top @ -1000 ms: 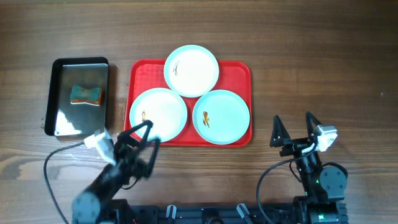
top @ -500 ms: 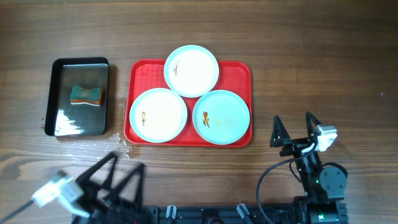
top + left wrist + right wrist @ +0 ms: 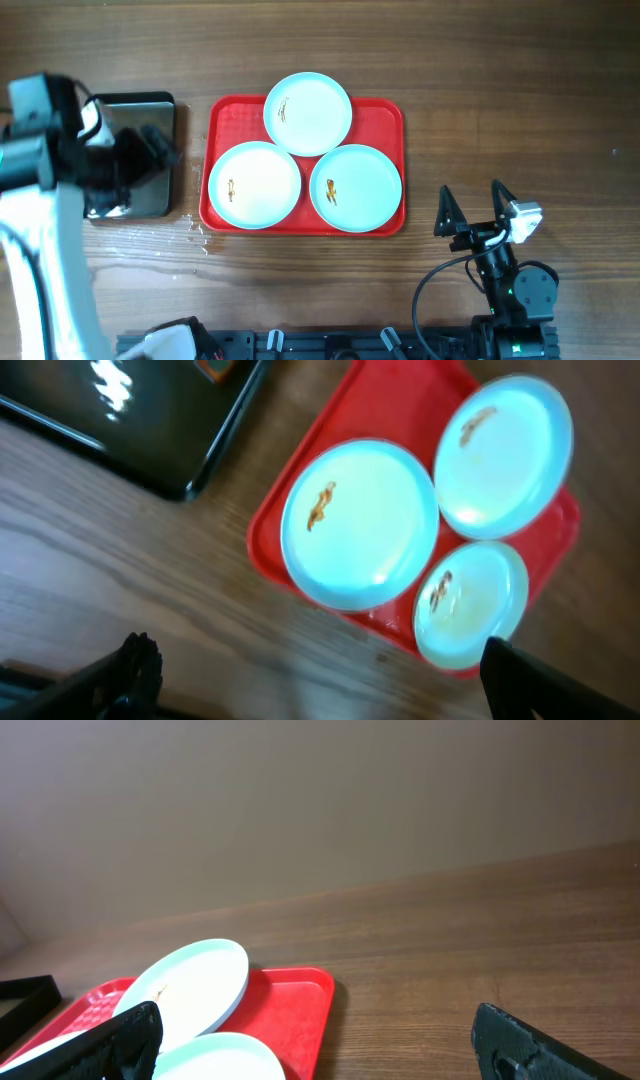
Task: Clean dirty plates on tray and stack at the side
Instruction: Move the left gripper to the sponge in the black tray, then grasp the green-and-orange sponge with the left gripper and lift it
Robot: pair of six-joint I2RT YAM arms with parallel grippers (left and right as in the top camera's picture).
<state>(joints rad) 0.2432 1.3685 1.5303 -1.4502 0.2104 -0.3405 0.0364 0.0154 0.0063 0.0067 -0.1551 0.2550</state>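
we've got a brown wood-grain counter [image 3: 500, 100] here. sitting right on it are the red tray [image 3: 225, 120], roughly mid-counter, and a shiny black pan [image 3: 148, 205] just beside the tray's left end, with a thin gap between them. a few small wet-looking spots [image 3: 196, 228] are on the wood by the tray's near-left corner.

A large red rectangular plastic tray [image 3: 388, 112] lies flat at frame centre, holding three round pale mint-white plates [image 3: 254, 185] in a triangle. Each bears a small smear; the uppermost's looks possibly darker.
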